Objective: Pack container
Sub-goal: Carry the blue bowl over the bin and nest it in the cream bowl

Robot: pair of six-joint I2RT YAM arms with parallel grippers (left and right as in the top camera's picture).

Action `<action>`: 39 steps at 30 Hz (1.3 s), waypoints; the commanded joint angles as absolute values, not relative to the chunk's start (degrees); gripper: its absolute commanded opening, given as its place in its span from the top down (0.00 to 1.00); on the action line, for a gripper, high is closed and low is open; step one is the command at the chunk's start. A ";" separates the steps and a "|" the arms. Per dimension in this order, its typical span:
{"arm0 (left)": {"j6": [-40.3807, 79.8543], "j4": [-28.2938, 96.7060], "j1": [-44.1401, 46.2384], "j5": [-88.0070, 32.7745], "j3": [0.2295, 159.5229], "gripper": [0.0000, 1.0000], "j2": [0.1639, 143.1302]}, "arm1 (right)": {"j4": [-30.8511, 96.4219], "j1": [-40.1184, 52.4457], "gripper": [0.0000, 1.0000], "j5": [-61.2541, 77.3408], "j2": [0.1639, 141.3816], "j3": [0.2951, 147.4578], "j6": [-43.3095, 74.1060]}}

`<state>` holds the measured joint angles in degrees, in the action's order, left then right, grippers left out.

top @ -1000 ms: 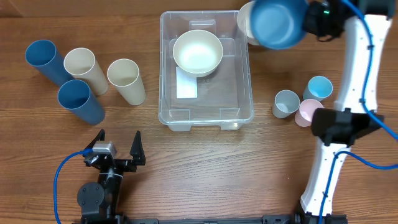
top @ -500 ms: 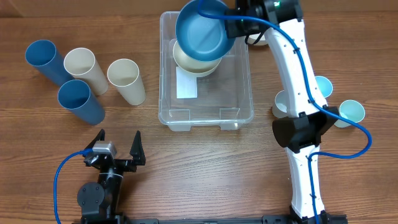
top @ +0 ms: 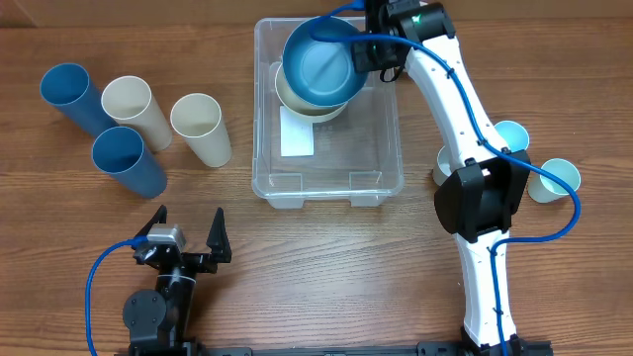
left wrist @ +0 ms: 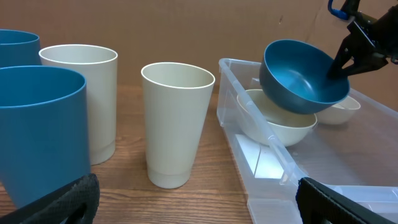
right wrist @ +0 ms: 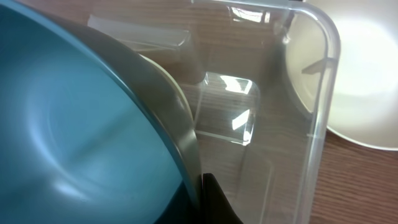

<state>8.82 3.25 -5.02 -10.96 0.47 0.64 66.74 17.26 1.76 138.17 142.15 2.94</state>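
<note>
Right gripper (top: pixel 370 49) clamps tilted blue bowl (top: pixel 321 67) above, perhaps touching, cream bowl (top: pixel 305 109) inside container (top: pixel 326 188); left gripper (top: pixel 188 222) gapes empty near tumblers (top: pixel 201 127).

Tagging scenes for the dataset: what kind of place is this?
Likely a robotics lab bench, not a home: a bare wood-grain table, a loose blue cable, and sorted plastic tumblers beside a clear container.
</note>
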 commanded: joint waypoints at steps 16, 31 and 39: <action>9.21 3.20 -5.61 -11.62 0.27 0.00 0.25 | 63.92 20.25 0.96 3.46 136.79 141.69 3.07; 9.21 3.20 -5.61 -11.62 0.27 0.00 0.25 | 64.14 20.08 0.52 2.42 140.62 141.38 3.20; 9.21 3.20 -5.61 -11.62 0.27 0.00 0.25 | 66.57 19.66 0.48 2.39 139.83 143.48 3.20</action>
<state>8.82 3.25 -5.02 -10.96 0.47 0.64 65.67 20.12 2.55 140.16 141.51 3.01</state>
